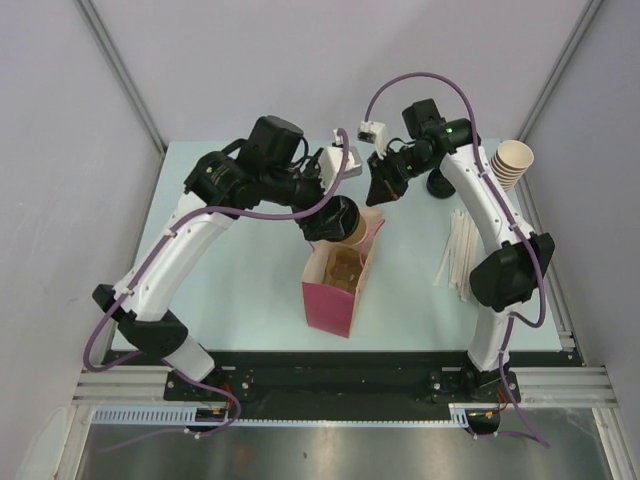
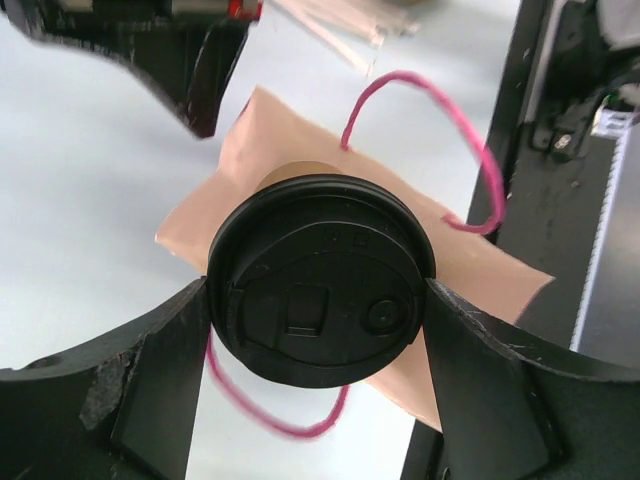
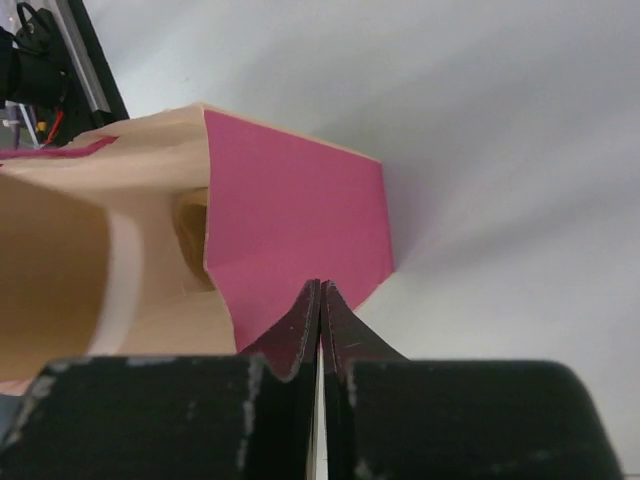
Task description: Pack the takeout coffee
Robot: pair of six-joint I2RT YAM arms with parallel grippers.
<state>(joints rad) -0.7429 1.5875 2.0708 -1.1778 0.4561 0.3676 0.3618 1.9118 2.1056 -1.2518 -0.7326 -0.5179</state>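
The takeout coffee (image 1: 345,225), a tan cup with a black lid (image 2: 320,290), is held in my left gripper (image 1: 338,220) over the far end of an open pink paper bag (image 1: 333,300). In the left wrist view the fingers (image 2: 150,380) press on both sides of the lid, above the bag's tan inside (image 2: 480,270) and its pink cord handles (image 2: 470,150). My right gripper (image 1: 382,195) is shut, holding nothing, just off the bag's far rim; in the right wrist view its tips (image 3: 320,300) meet at the pink wall (image 3: 300,210).
A brown pulp cup carrier (image 1: 345,268) sits inside the bag. A stack of lidless tan cups (image 1: 513,162) stands at the far right, with a black stack (image 1: 440,185) beside it. White sticks (image 1: 460,250) lie on the table by the right arm.
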